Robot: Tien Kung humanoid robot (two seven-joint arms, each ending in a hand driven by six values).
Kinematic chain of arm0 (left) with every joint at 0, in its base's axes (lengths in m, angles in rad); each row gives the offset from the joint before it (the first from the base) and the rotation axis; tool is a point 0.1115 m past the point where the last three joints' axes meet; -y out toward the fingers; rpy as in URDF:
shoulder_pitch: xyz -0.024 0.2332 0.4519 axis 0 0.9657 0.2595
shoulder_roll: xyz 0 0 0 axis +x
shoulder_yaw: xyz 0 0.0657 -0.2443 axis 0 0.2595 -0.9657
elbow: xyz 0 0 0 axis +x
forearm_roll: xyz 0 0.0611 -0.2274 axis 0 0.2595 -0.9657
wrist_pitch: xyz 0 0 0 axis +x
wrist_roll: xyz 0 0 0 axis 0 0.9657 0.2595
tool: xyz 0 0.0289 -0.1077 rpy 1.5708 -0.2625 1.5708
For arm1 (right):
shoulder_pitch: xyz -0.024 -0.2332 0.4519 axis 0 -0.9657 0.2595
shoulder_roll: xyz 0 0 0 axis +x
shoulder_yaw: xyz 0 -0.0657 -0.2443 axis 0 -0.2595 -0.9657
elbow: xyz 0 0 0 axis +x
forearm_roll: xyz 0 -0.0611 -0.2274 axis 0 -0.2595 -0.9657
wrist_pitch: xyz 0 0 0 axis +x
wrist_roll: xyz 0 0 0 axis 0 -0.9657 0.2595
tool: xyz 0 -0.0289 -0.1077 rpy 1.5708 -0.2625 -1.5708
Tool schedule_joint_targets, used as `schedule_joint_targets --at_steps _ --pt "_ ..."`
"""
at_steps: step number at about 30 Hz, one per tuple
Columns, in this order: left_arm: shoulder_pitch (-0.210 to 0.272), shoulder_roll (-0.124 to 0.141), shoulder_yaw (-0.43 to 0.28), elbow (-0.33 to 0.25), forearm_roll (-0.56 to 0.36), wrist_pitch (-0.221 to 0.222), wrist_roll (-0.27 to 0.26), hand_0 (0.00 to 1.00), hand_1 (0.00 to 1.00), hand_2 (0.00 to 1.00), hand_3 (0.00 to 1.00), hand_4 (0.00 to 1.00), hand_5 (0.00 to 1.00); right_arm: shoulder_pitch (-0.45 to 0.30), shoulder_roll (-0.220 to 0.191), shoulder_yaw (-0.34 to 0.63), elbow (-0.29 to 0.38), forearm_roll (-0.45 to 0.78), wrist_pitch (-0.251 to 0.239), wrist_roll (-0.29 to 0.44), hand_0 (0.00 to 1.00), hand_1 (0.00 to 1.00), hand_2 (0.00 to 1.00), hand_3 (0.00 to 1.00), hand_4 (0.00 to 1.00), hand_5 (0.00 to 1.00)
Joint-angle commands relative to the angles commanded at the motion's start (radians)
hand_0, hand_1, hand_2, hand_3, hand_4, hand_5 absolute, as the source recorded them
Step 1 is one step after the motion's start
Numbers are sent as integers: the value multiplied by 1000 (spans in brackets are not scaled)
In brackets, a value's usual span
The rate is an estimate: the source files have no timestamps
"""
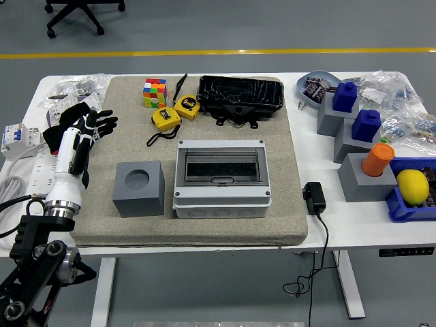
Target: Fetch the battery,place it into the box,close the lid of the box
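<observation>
A: Status on the left hand [87, 129]?

B: I see it over the left edge of the beige mat [197, 225], well left of the box [221, 178]. Fingers [103, 122] are spread, pointing to the right, holding nothing. Forearm comes in from the lower left corner. Right hand isn't in my view.

A: Box?

B: Grey enclosure, centre of the mat, smoked clear lid [221, 165] lying flat and closed on it. Grey block [139, 188] with a round recess sits just beside it on the left, apart from the hand.

A: Battery?

B: Can't pick it out for sure. Nearest candidates are small dark items in the blue-grey bowl [318, 87] at the far right of the surface [354, 221], too small to identify. Nothing visible behind the lid from here.

A: Other clutter?

B: Rubik's cube [155, 92] and two yellow tape measures [176, 112] at the far side of the mat, black tray [240, 95] beside them. Right side: grey stands with blue blocks [357, 110], an orange cylinder [377, 159] on the nearest stand, a lemon [413, 186] in a blue bin. Black power adapter [314, 197] just off the mat's right edge, cord hanging over the near edge. White power strip [30, 167] and cables on the far left, under the arm.
</observation>
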Motion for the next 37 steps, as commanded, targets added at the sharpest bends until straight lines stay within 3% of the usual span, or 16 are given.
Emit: schedule_joint_targets --at_steps 2,4,5,10,11,15,16,22,23,28,37 --pt "-1 0 1 0 1 0 0 694 688 653 666 998 998 0 0 2 0 15 -22 3 2 2 39 2 473 213" --pt "-2 0 0 0 2 0 0 694 688 653 666 998 998 1 -3 25 0 11 14 -24 2 2 39 2 473 213" --pt "-2 0 0 0 1 0 0 693 688 654 667 998 996 2 -5 38 0 -5 43 -44 2 59 294 245 951 690" --pt "-1 2 1 1 2 0 1 693 688 654 667 998 996 5 -10 142 0 -99 250 -153 2 59 294 245 951 690" --pt "-1 2 2 1 2 -1 1 693 689 655 666 998 995 4 -10 153 0 -106 280 -161 42 294 713 734 998 998" --pt "4 3 2 -1 7 -1 2 693 689 655 666 998 995 -2 -7 180 0 -104 350 -165 42 294 713 734 998 998" --pt "5 4 2 0 7 -1 2 693 692 654 665 997 994 -3 -6 190 0 -112 355 -163 989 939 934 978 998 998" --pt "5 6 2 0 9 -2 3 693 692 654 665 997 994 -2 -8 225 0 -151 363 -143 989 939 934 978 998 998" --pt "5 6 2 0 9 -2 3 696 695 658 666 995 992 -2 -8 230 0 -158 362 -143 998 998 998 998 998 998" --pt "7 5 4 2 8 -2 5 696 695 658 666 995 992 -2 -7 261 0 -208 344 -134 998 998 998 998 998 998" --pt "5 6 -3 -11 40 1 11 702 700 660 666 995 993 -2 -8 212 0 -168 318 -122 998 998 998 998 998 998"
